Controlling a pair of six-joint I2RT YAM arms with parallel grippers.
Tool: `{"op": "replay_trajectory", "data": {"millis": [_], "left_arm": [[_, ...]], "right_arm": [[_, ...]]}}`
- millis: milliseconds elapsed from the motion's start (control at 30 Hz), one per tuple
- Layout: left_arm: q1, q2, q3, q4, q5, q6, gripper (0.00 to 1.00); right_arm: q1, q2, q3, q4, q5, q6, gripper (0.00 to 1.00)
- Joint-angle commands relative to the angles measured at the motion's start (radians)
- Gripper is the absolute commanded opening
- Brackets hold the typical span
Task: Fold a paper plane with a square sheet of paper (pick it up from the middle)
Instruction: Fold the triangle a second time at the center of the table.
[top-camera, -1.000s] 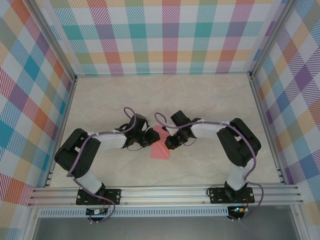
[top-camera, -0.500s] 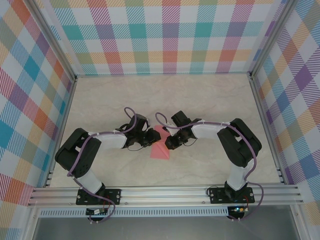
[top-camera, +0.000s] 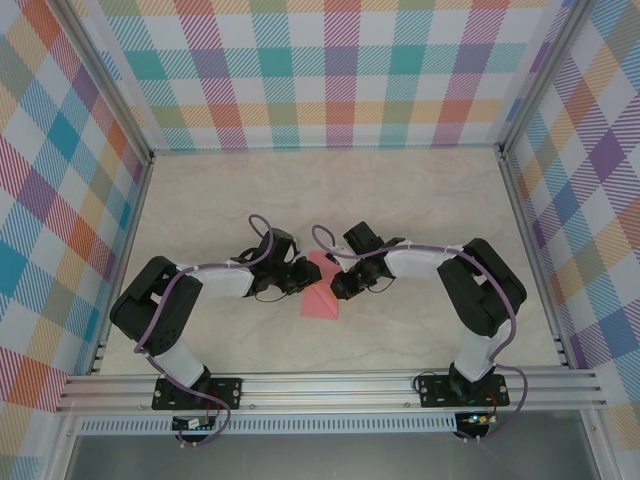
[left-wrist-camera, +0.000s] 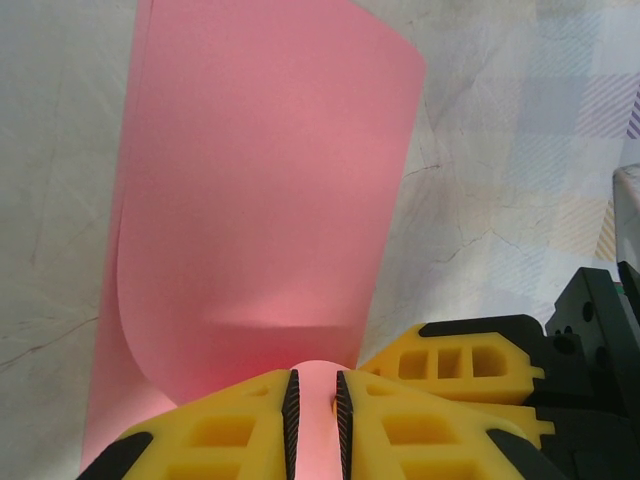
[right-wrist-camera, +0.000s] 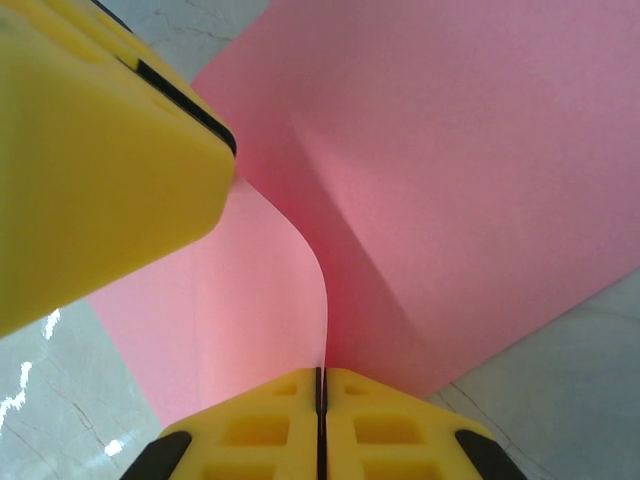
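The marbled worktop (top-camera: 420, 200) carries the pink paper (top-camera: 322, 300) at mid-front between both arms, with its far part lifted and bowed. The right tool (right-wrist-camera: 321, 372) is clenched on the paper's edge, its pads meeting. The left tool (left-wrist-camera: 314, 385) faces it, jaws narrowly apart around a curl of paper. I cannot tell whether it pinches.

paper sheet (top-camera: 322, 300) on table (top-camera: 420, 200), between left arm (top-camera: 215, 280) and right arm (top-camera: 420, 258)
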Motion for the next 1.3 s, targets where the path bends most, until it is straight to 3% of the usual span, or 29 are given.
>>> {"op": "replay_trajectory", "data": {"millis": [0,1267], "left_arm": [[-0.007,-0.011,-0.007,-0.019,0.017,0.023,0.20],[-0.014,0.091,-0.014,-0.019,0.009,0.063,0.20]], "right_arm": [[-0.004,-0.022,-0.007,-0.010,-0.019,0.013,0.08],[-0.004,0.028,0.001,-0.006,-0.002,0.026,0.12]]}}
